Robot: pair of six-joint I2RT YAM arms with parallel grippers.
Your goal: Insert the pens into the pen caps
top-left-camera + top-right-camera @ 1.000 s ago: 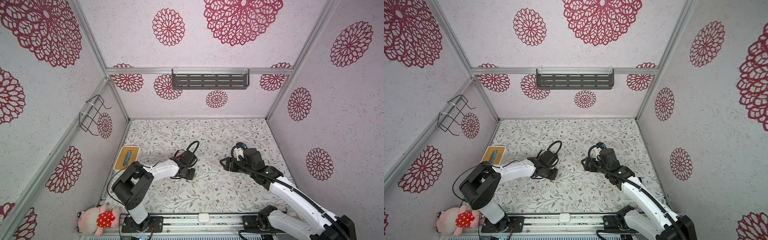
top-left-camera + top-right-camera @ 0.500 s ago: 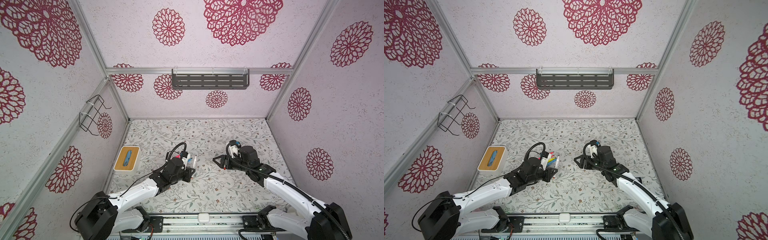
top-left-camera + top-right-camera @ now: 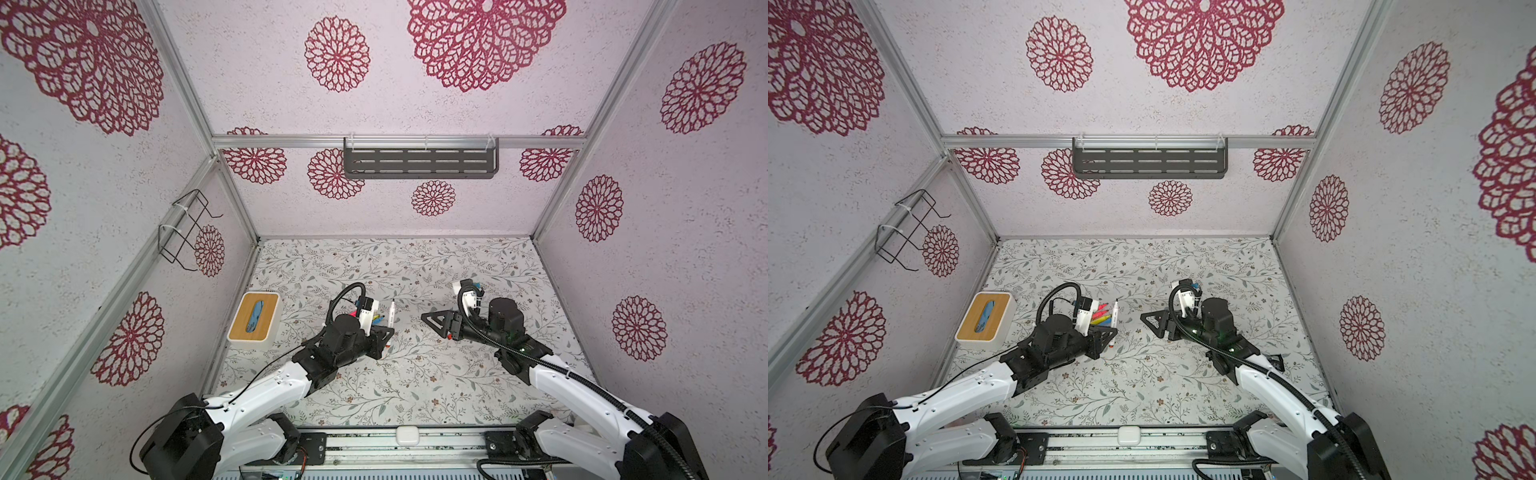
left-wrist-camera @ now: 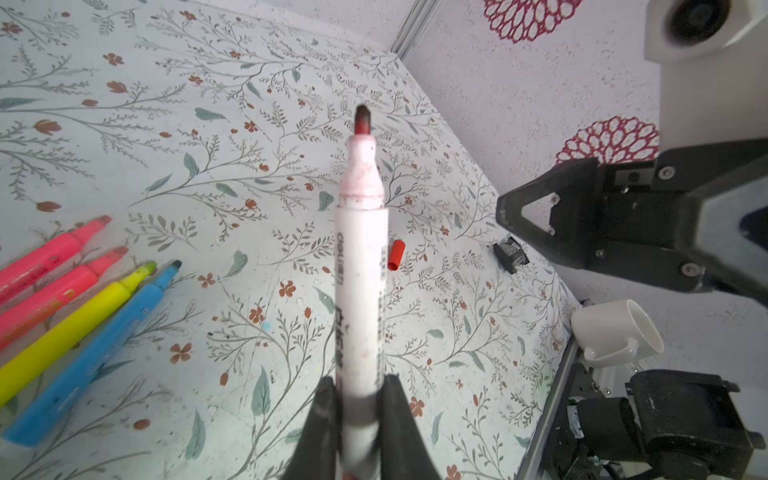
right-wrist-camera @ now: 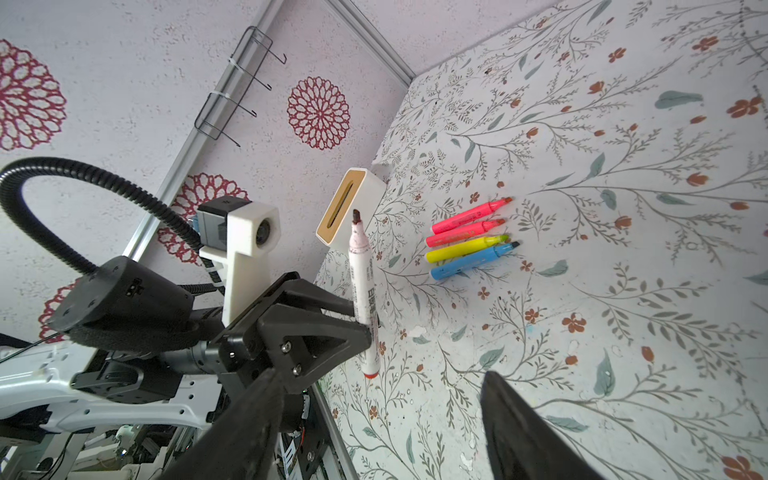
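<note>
My left gripper (image 4: 359, 386) is shut on the rear part of a white pen (image 4: 360, 266), whose uncapped dark red tip points away from the wrist. In both top views this pen (image 3: 391, 314) (image 3: 1113, 314) juts from the left gripper (image 3: 384, 332) above the table's middle. Two pink pens (image 5: 469, 216), a yellow pen (image 5: 465, 248) and a blue pen (image 5: 473, 259) lie side by side on the table, uncapped. A red pen cap (image 4: 395, 254) lies on the table beyond the white pen. My right gripper (image 5: 382, 376) (image 3: 432, 322) is open and empty, facing the left gripper (image 5: 361, 320).
A tissue box with a wooden top (image 3: 255, 318) stands by the left wall. A white mug (image 4: 615, 332) lies at the table's front edge. A small black piece (image 4: 511, 253) rests near the red cap. A grey shelf (image 3: 419, 162) and a wire rack (image 3: 187, 228) hang on the walls.
The left arm has swung round and lifted the white pen off the table, tip pointing to the back. The right gripper has shifted left toward it and opened a little wider.
</note>
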